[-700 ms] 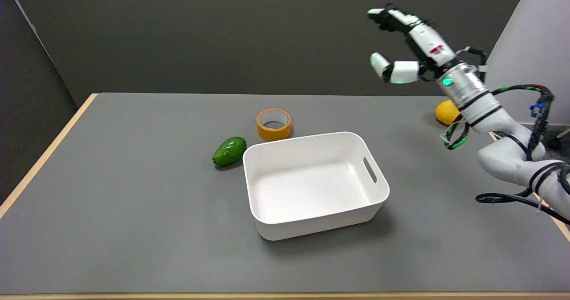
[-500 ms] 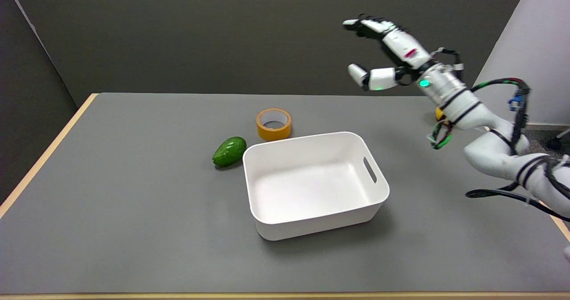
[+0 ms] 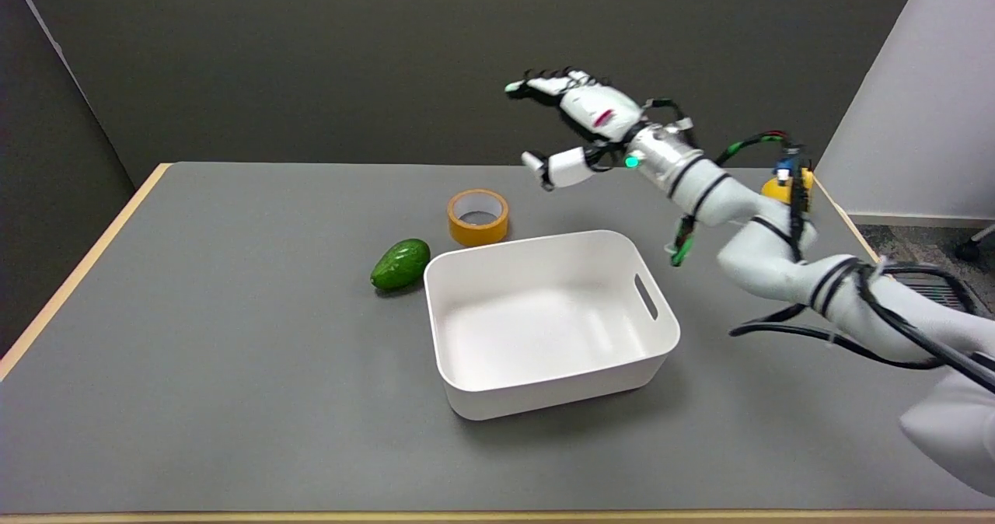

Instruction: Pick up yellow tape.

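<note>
The yellow tape (image 3: 477,217) is a roll standing flat on the grey table (image 3: 233,337), just behind the white bin's far left corner. My right hand (image 3: 575,124) hangs in the air up and to the right of the roll, well above the table. Its fingers are spread apart with the thumb held lower, and nothing is between them. A clear gap separates the hand from the tape.
A white rectangular bin (image 3: 549,318) with a slot handle sits mid-table, empty inside. A green avocado (image 3: 399,264) lies left of the bin, near the tape. A yellow fruit (image 3: 777,188) shows behind my right arm at the far right edge.
My right arm has swung left and slightly down, carrying the open hand from the far right toward the tape. The tape, avocado and bin have not moved.
</note>
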Tool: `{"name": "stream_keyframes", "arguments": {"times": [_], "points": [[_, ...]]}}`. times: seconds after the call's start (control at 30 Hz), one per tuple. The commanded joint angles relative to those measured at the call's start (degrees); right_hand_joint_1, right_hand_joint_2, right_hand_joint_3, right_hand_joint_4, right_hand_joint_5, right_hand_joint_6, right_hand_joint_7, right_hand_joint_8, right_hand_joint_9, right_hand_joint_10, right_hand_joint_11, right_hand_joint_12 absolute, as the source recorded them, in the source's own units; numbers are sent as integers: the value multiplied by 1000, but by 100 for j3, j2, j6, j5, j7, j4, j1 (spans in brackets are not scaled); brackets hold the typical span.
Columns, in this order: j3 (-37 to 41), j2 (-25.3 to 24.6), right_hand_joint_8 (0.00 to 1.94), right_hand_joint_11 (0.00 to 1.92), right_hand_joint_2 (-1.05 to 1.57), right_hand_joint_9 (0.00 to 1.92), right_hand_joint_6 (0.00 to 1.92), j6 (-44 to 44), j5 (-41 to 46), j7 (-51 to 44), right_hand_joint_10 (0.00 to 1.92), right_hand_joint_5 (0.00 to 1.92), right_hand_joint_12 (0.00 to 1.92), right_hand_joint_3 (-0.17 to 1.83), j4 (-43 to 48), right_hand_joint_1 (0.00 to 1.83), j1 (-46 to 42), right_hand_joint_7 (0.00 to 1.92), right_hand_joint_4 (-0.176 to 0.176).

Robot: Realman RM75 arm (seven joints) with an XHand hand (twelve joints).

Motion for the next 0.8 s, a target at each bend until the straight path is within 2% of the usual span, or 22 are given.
{"name": "stream_keyframes", "arguments": {"times": [0.03,0.17,0.23,0.33,0.4,0.47,0.7,0.8], "points": [[-1163,-1236,315,-1,679,177,455,-2429,-204,-1800,602,184,982,995,-507,652,1164,209,60],[-1216,-1519,325,-1,684,153,471,-2736,-212,-2277,593,179,937,1015,-1018,664,1398,197,57],[-1352,-1606,285,-1,710,157,431,-2870,-151,-2494,565,182,897,958,-1262,684,1542,197,52],[-1573,-1679,241,-1,721,127,370,-3026,-76,-2514,518,144,825,930,-1425,686,1728,145,46],[-1644,-1734,289,-1,679,101,414,-3066,39,-2514,554,103,847,1007,-1543,672,1823,111,43],[-1620,-1728,234,-1,714,106,342,-3129,191,-2536,506,102,782,941,-1671,658,1870,106,47],[-2021,-1622,222,-1,718,101,315,-3528,2065,-2514,488,86,754,928,-1455,646,2085,91,47],[-2166,-1440,222,-1,714,99,316,-3697,2538,-2527,487,84,763,933,-1144,642,2109,90,47]]}}
